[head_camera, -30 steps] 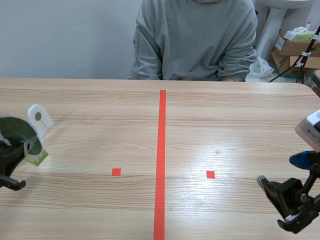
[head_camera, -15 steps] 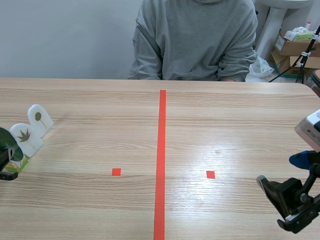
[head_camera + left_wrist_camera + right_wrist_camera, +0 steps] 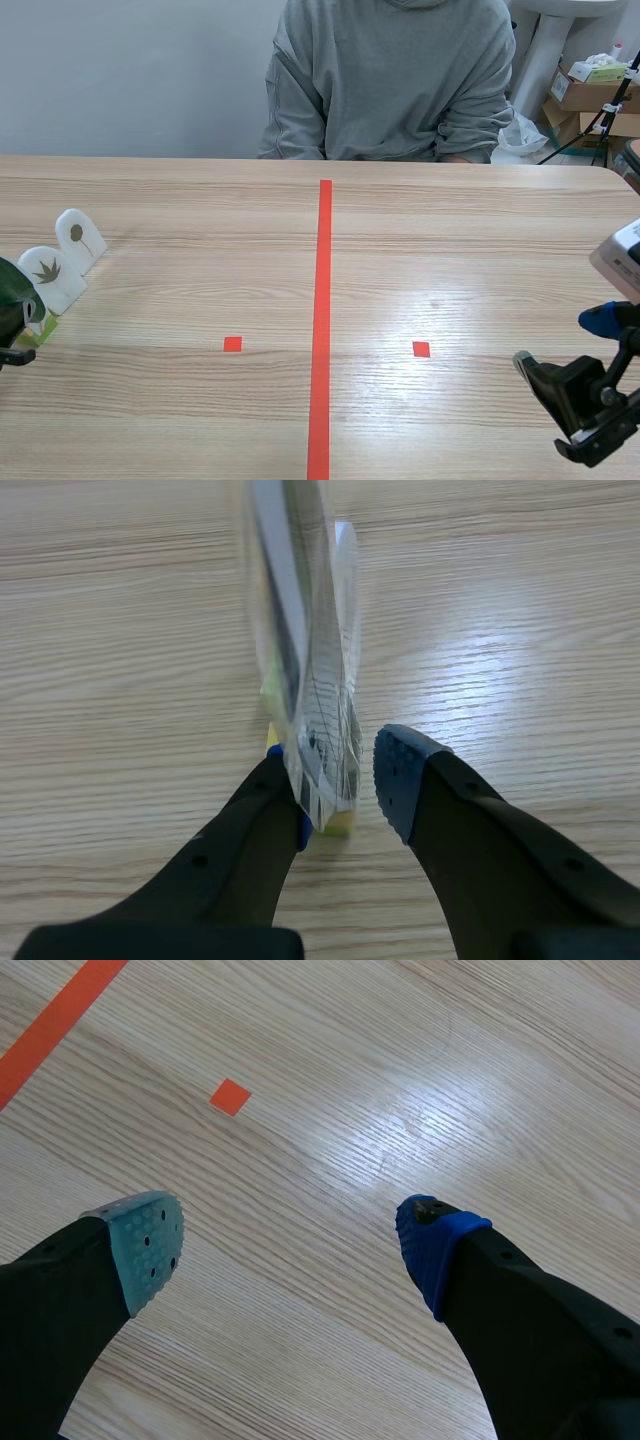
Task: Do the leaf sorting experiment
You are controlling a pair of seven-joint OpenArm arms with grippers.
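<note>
Left hand (image 3: 338, 776): released. The clear laminated leaf card (image 3: 312, 670) stands upright and edge-on between the fingers. The left finger (image 3: 262, 815) touches the card face. The right pad (image 3: 398, 772) stands just apart from it, and a strip of bare wood shows in the gap. The card sits in a yellow-green base (image 3: 340, 823) that rests on the counter (image 3: 200, 250).

In the scene view, this card, dark green, and the left hand are at the far left edge of the frame, at mid-height. Two white cards stand just above and to the right of them:
- maple-leaf card (image 3: 50, 276), right next to the green card;
- round-leaf card (image 3: 80, 234), just behind the maple-leaf card and touching or nearly touching it.

Right hand (image 3: 285, 1235): released, fingers wide apart and holding nothing. It hovers at the lower right of the scene view, well apart from all three cards. A small orange square mark (image 3: 230, 1096) lies ahead of its left finger.

An orange-red line (image 3: 322, 320) runs down the centre of the counter. A person in a grey sweatshirt (image 3: 390, 80) sits at the far side, top centre. Cardboard boxes (image 3: 585, 95) stand at the upper right.
</note>
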